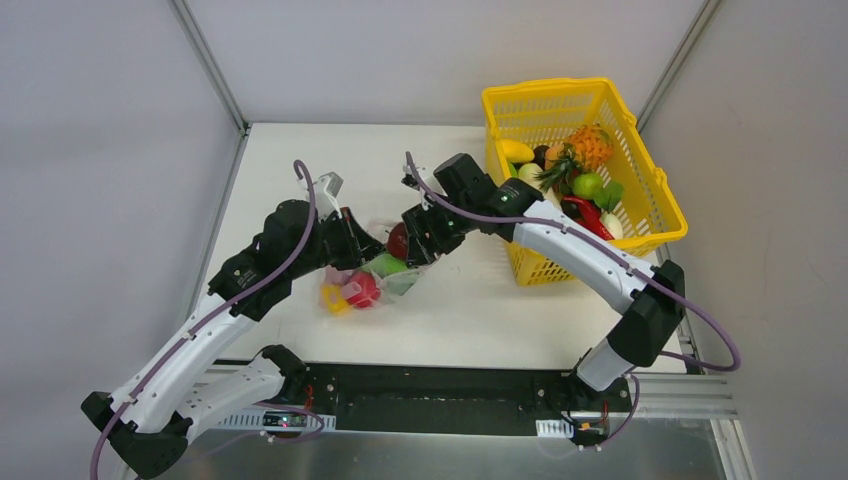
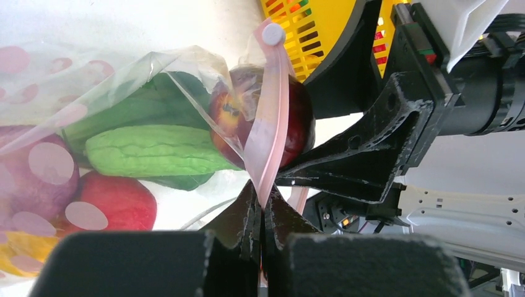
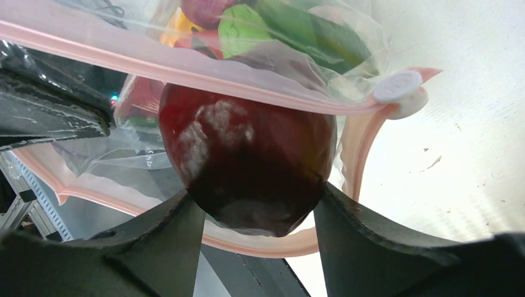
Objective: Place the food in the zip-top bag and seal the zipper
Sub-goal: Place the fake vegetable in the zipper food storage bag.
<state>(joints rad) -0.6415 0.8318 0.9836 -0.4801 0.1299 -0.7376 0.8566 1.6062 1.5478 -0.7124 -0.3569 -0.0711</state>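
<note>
Black fingers (image 3: 155, 247) of the right gripper (image 3: 254, 201) fill the bottom of the right wrist view, clamped on either side of a dark red apple (image 3: 247, 154). That apple sits in the open mouth of the zip-top bag (image 3: 309, 55). One pink strip of the zipper (image 3: 186, 74) crosses over the apple's top and the other strip curves beneath it. A white round slider (image 3: 399, 86) sits at the end of the zipper, at the bag's corner.

From the left wrist view, the left gripper (image 2: 263, 201) is pinched tight on the pink zipper strip at the bag's mouth edge, its jaws fully together on the plastic.

Inside the bag, behind the clear dotted plastic, lie a green ridged vegetable (image 2: 148, 151), a red fruit (image 2: 117, 201), a purple piece (image 2: 37, 167) and something yellow (image 2: 18, 253).

Seen from above, the bag lies on the white table (image 1: 470, 310) between the two grippers. Well apart from the bag, to its right and further back, stands a yellow basket (image 1: 545, 90) holding more food, including a pineapple (image 1: 590, 145), a green apple (image 1: 588, 184) and a red pepper (image 1: 585, 215).
</note>
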